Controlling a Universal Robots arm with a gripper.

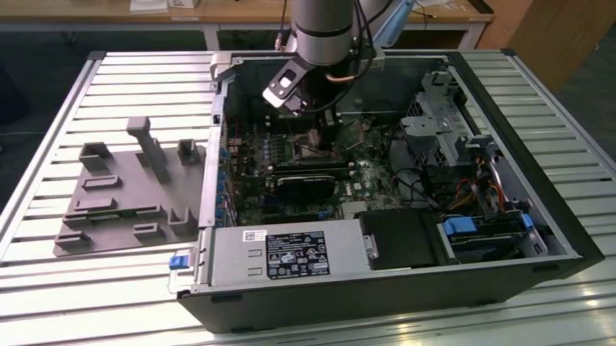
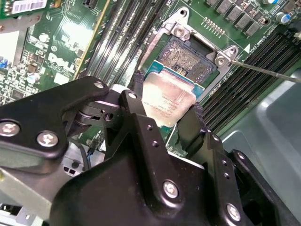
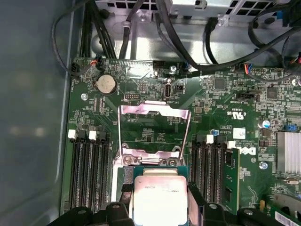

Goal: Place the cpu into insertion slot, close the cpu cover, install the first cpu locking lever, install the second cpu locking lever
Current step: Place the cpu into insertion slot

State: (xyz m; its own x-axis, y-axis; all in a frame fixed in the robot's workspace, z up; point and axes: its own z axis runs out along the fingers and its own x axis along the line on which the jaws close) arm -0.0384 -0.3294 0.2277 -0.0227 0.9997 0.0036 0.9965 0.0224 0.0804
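The fingers [image 2: 192, 125] are closed partway on the cpu [image 2: 171, 101], one pressed against each of two opposite edges, its silvery metal top facing the camera in both wrist views. Just past the fingertips lies the insertion slot [image 2: 186, 59], a dark square bed inside a metal rim on the green circuit board [image 3: 225, 108]. The cpu's far edge overlaps the slot's near rim, and whether they touch I cannot tell. In the first wrist view the cpu cover [image 3: 153, 112] is swung open beyond the slot, away from the fingers. A thin locking lever [image 2: 263, 71] runs out from one corner of the slot. Long black memory slots [image 3: 89, 165] flank the fingers on both sides. In the exterior view the arm [image 1: 322, 29] reaches down into an open computer case [image 1: 385, 288] on a slatted tabletop [image 1: 97, 288].
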